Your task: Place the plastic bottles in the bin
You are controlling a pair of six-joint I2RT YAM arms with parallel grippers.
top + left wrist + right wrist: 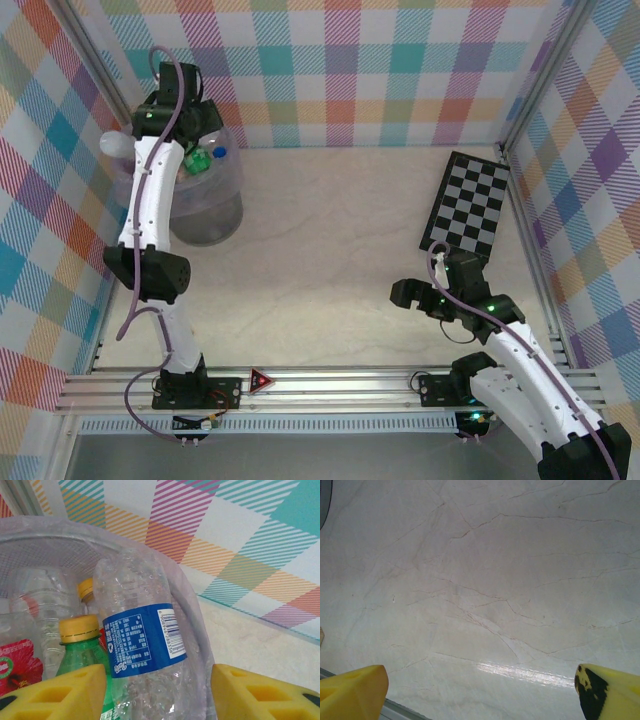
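The left pincer point(157, 692), spread apart, hangs over the bin point(45, 545) at the desk's point(480, 580) far left, a clear blue-labelled bottle point(142, 630) inside pointing straight away from it, while the right pincer point(480, 690), also apart, hovers far off.

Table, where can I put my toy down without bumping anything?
The wide bare middle of the table, between the bin and the checkerboard, is free. The bin is crowded with plastic bottles, left gripper above it.
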